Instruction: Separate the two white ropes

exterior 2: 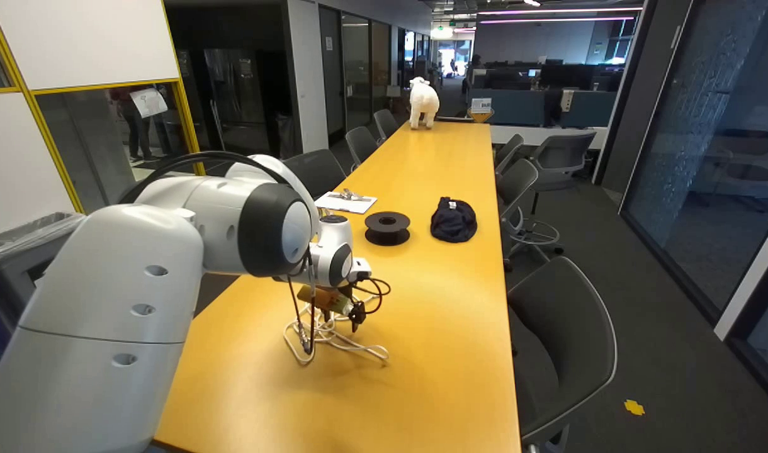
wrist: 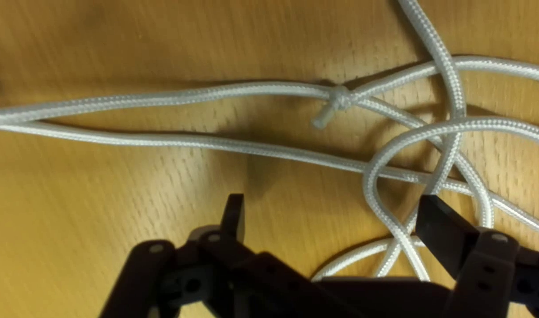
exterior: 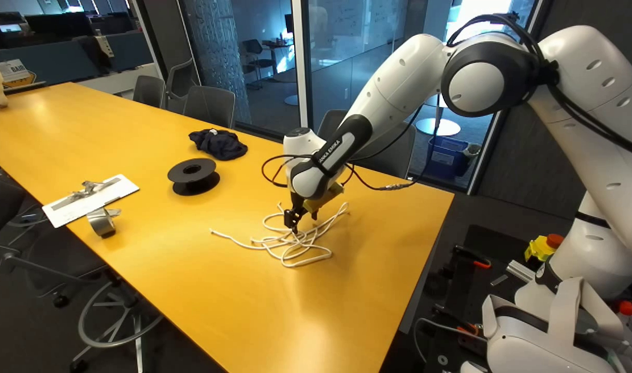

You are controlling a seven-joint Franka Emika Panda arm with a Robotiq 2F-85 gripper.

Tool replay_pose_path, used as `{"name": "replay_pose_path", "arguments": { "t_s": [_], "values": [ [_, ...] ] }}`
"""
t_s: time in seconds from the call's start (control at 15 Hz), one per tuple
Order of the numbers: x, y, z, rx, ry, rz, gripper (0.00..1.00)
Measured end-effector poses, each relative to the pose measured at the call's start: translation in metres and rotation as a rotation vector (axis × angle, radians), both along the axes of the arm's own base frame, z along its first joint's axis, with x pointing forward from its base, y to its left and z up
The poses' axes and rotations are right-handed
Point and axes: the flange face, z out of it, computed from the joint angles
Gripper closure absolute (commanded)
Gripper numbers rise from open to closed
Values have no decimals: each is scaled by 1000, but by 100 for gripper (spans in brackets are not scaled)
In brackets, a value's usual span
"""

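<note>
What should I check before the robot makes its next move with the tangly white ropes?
1. Gripper open: ok, its two sides stand apart.
2. White ropes separated: not ok, strands cross in a loose tangle.
3. Knotted end free of the strand beside it: cannot tell, they meet at the knot.
4. Fingertip off the rope: cannot tell, it covers strands in the wrist view.
5. Black spool away from the ropes: ok, it stands apart from them in both exterior views.
</note>
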Motion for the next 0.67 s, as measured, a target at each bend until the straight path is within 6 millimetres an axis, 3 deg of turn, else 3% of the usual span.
{"name": "replay_pose_path", "arguments": {
  "t_s": [0.67],
  "values": [
    [-2,0,-3,-2,15,12,0]
  ]
}}
